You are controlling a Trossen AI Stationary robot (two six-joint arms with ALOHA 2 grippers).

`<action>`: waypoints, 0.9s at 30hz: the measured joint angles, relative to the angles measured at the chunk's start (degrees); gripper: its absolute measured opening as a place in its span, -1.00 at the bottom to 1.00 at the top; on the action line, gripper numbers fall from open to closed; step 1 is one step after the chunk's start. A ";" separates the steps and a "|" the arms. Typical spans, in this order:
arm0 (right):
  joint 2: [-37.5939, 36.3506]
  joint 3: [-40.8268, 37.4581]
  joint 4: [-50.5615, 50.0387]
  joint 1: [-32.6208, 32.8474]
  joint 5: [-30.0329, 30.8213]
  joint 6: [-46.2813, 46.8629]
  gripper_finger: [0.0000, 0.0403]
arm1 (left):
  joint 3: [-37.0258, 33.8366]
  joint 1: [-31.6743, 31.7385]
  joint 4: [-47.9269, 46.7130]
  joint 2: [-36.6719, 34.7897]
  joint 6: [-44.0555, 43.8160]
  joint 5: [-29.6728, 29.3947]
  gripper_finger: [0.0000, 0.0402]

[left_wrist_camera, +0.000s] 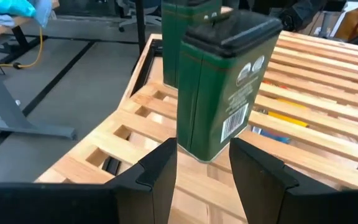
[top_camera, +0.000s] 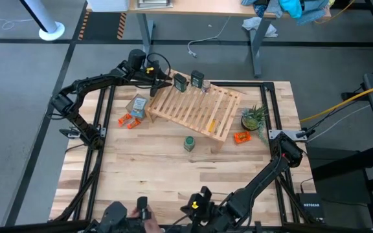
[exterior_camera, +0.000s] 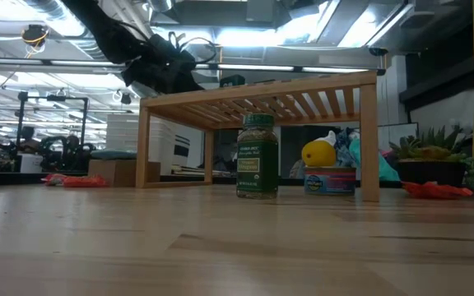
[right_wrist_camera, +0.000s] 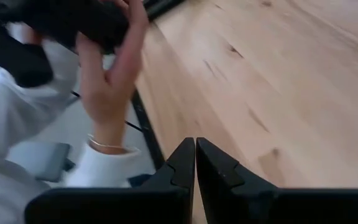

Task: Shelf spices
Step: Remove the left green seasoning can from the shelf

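Nearest, at the counter's (top_camera: 173, 175) front edge, we list the right claw (right_wrist_camera: 195, 163): pressed shut, empty, waiting. A person's hand (right_wrist_camera: 107, 87) works just beyond that edge.

Mid-counter: one round green spice jar (top_camera: 189, 143), upright, in front of the shelf (top_camera: 199, 111) and not yet shelved.

Beside the shelf's left end: a tan cardboard box (top_camera: 137, 106) and orange pieces (top_camera: 129, 120). At its right end: more orange pieces (top_camera: 241, 136) and a potted plant (top_camera: 254, 118).

Far corner of the shelf: the left claw (left_wrist_camera: 204, 165), fingers (left_wrist_camera: 160, 171) partly apart, just short of a dark green squarish jar (left_wrist_camera: 222, 93) standing on the slats; it grips nothing. A second dark jar (top_camera: 197, 79) stands just beside.

We judge three shelved, the rest pending; the tiny glass jar is on the slats too.
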 joint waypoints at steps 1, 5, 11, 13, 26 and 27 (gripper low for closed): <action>0.00 0.00 0.58 0.00 0.00 0.02 -0.89 | 0.00 0.00 -0.02 0.00 0.00 0.01 -0.30; 0.00 0.00 2.73 0.00 0.00 0.02 -0.89 | 0.00 0.00 -0.10 0.02 -1.15 -0.07 -0.30; 0.00 0.00 2.88 0.00 0.01 0.02 -0.89 | 0.00 0.59 0.73 -0.11 -2.30 -1.16 -0.30; 0.00 0.00 2.85 0.00 0.00 0.01 -0.89 | 0.00 0.63 1.13 -0.11 -3.30 -1.85 -0.30; 0.00 0.00 2.83 0.00 0.01 0.00 -0.89 | 0.00 0.09 1.06 -0.17 0.48 -1.87 -0.30; 0.00 0.00 2.83 0.00 0.02 0.00 -0.89 | 0.00 0.09 1.10 -0.17 0.50 -2.05 -0.30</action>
